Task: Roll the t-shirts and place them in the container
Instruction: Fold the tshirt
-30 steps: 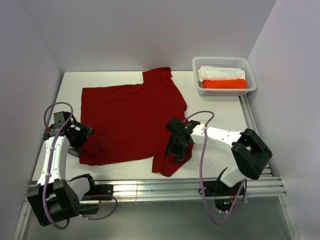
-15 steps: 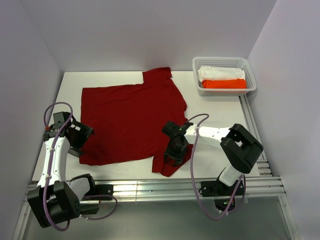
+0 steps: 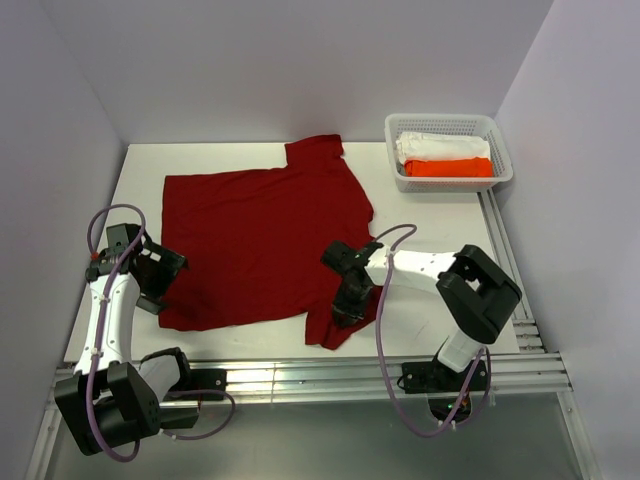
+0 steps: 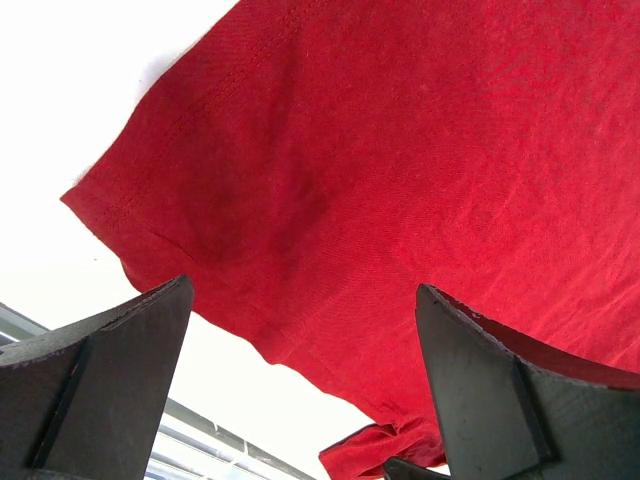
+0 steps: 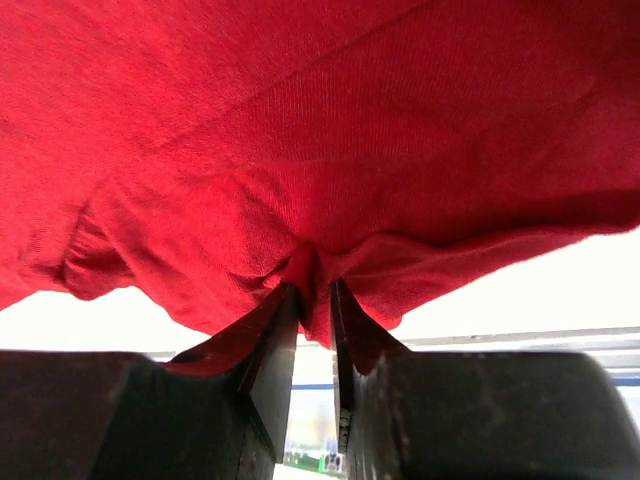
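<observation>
Two arms rise from the metal rail [image 3: 330, 375] along the bottom of the top view. Just above it, at lower left, the left gripper [image 3: 163, 283] hovers at the lower left corner of the t-shirt [image 3: 262, 225]. Its fingers [image 4: 110, 380] are spread wide with nothing between them, and the wrist view shows the hem corner lying flat below the gap.

Right of centre, the right gripper [image 5: 312, 292] points down onto the shirt's lower right part, where a sleeve flap hangs toward the bottom edge of the table [image 3: 440, 235]. Its wrist view shows the jaws drawn narrow, pinching a small raised fold of red cloth between the tips. From overhead the pinch is hidden under the wrist, so how much cloth is taken is hard to say.

The t-shirt lies spread across the middle of the white table, mostly flat, with another sleeve reaching toward the top centre. Farthest back, at upper right, a white mesh basket [image 3: 448, 121] holds a white bundle [image 3: 440, 146] and a bright orange bundle [image 3: 450, 168] side by side.
</observation>
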Controlling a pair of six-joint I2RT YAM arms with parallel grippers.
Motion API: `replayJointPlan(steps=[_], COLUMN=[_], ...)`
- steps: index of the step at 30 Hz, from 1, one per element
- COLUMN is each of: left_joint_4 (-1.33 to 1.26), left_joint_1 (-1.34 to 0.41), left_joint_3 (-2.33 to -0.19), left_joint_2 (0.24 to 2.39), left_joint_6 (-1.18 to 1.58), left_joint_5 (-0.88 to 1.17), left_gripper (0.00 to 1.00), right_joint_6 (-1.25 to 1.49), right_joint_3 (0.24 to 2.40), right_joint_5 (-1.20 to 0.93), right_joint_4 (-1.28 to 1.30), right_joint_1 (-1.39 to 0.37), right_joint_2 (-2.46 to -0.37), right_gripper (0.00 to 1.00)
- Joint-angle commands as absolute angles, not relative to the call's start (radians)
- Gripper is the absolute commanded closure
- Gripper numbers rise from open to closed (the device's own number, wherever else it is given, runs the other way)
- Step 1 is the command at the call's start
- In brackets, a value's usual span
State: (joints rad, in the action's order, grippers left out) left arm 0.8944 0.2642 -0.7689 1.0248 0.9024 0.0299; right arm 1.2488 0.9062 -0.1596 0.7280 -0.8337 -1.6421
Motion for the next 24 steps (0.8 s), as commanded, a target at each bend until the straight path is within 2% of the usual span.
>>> replayJointPlan(steps=[1,7,10,12,13,16,17,18,24], left_joint_4=[0.876,0.874,0.870,0.867,0.867,0.862,0.862,0.864,0.865], left_joint_1=[0.267,0.268,0.268,0.268,0.268,0.267,0.267,0.267,0.268], left_joint_3=[-0.790,-0.776,-0.767,-0.765,-0.762,-0.762,-0.764,-0.764,-0.770], left_joint_2=[1.014,1.009,1.006,1.005,1.005,1.011,1.011,1.014,1.023], left_joint_6=[0.887,0.887,0.891,0.897,0.899,0.897,0.896,0.894,0.882], left_joint_5=[0.044,0.041,0.048,0.049,0.052,0.055,0.055,0.054,0.049], left_gripper=[0.01,0.01,0.02,0.02,0.02,0.02,0.02,0.02,0.02], right_joint_6=[1.243,1.224,1.207,1.195,1.190,1.183,1.178,1.174,1.172], right_joint_3=[0.974,0.957,0.936,0.936,0.943,0.954,0.960,0.963,0.969], right_joint_5=[-0.074,-0.051,-0.071,-0.077,-0.075,-0.075,-0.078,-0.080,-0.080], right_joint_4=[0.797,0.845,0.827,0.819,0.819,0.818,0.818,0.818,0.827], right_joint_1=[-0.841,-0.839,-0.841,-0.839,-0.841,-0.839,-0.841,-0.839,-0.841], right_joint_2=[-1.608,-1.552,-1.543,-1.555,-1.560,-1.577,-1.580,-1.585,-1.580], right_gripper=[0.75,0.75,0.67,0.66,0.67,0.85,0.97,1.00,1.00])
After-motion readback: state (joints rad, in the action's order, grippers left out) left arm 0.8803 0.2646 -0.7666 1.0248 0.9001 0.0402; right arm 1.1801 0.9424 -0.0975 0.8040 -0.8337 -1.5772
